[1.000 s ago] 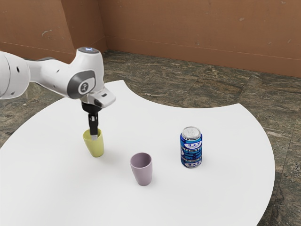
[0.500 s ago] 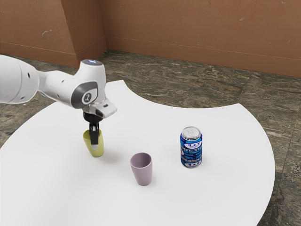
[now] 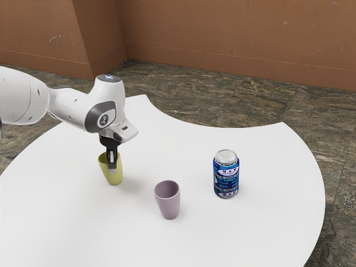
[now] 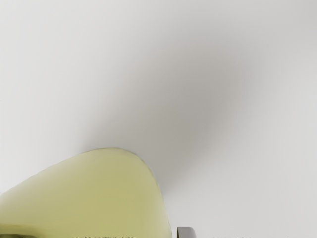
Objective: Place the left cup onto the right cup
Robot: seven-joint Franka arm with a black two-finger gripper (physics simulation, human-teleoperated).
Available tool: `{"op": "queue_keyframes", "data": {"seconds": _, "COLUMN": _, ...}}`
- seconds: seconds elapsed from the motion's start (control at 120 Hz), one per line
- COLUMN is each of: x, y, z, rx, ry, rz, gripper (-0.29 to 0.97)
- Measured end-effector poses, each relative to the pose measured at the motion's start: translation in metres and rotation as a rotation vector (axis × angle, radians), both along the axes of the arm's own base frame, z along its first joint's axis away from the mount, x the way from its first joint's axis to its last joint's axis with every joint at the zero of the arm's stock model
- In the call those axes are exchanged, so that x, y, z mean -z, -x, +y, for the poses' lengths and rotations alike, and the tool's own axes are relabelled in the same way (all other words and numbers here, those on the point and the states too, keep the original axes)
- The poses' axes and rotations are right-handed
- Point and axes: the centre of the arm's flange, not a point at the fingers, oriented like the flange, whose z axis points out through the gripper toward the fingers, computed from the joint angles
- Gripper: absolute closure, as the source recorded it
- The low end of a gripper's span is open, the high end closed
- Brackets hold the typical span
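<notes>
Claw: the claw [image 3: 113, 160] points straight down at the rim of the yellow-green cup [image 3: 113, 174]. It looks clenched on the cup's wall, pinching the side of the rim nearest the mauve cup.
Why that hold: pinching the wall works because the cup is too wide to span. It also leaves the base free, which suits setting it onto another cup.
Yellow-green cup: it stands upright on the tabletop [image 3: 267, 222], toward the exterior view's left. It appears not yet lifted. In the wrist view its pale curved side [image 4: 89, 198] lies just under the hand, casting a soft shadow over the bare white surface.
Mauve cup: the mauve cup [image 3: 167, 200] stands upright with its mouth open, near the yellow-green cup but apart from it, toward the exterior view's right. It is the target.
Soda can: a blue soda can [image 3: 226, 174] stands farther to the exterior view's right, off the path between the cups.
Arm: the white arm [image 3: 67, 105] comes in from the exterior view's left, with its wrist above the held cup.
Stage: the grasp seems made, while lifting and carrying remain.
Next move calls for: a straight lift high enough to pass over the mauve rim, then a centred descent.
Risk: a one-sided pinch may let the cup tilt.
</notes>
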Motion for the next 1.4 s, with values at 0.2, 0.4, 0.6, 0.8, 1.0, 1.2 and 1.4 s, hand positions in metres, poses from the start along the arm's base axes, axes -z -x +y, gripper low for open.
{"op": "queue_keyframes", "data": {"seconds": 0.2, "x": -0.001, "y": -0.002, "z": 0.002, "rx": 0.001, "ry": 0.0, "rz": -0.02, "gripper": 0.76}}
{"op": "queue_keyframes", "data": {"seconds": 0.4, "x": -0.02, "y": -0.004, "z": -0.004, "rx": 0.011, "ry": -0.004, "rz": -0.057, "gripper": 0.77}}
{"op": "queue_keyframes", "data": {"seconds": 0.6, "x": -0.069, "y": -0.01, "z": -0.035, "rx": 0.072, "ry": -0.023, "rz": -0.135, "gripper": 0.78}}
{"op": "queue_keyframes", "data": {"seconds": 0.8, "x": -0.101, "y": -0.013, "z": -0.079, "rx": 0.147, "ry": -0.048, "rz": -0.178, "gripper": 0.79}}
{"op": "queue_keyframes", "data": {"seconds": 1.0, "x": -0.123, "y": -0.007, "z": -0.132, "rx": 0.221, "ry": -0.057, "rz": -0.214, "gripper": 0.79}}
{"op": "queue_keyframes", "data": {"seconds": 1.2, "x": -0.135, "y": 0.004, "z": -0.167, "rx": 0.251, "ry": -0.062, "rz": -0.229, "gripper": 0.79}}
{"op": "queue_keyframes", "data": {"seconds": 1.4, "x": -0.136, "y": 0.015, "z": -0.192, "rx": 0.254, "ry": -0.059, "rz": -0.219, "gripper": 0.79}}
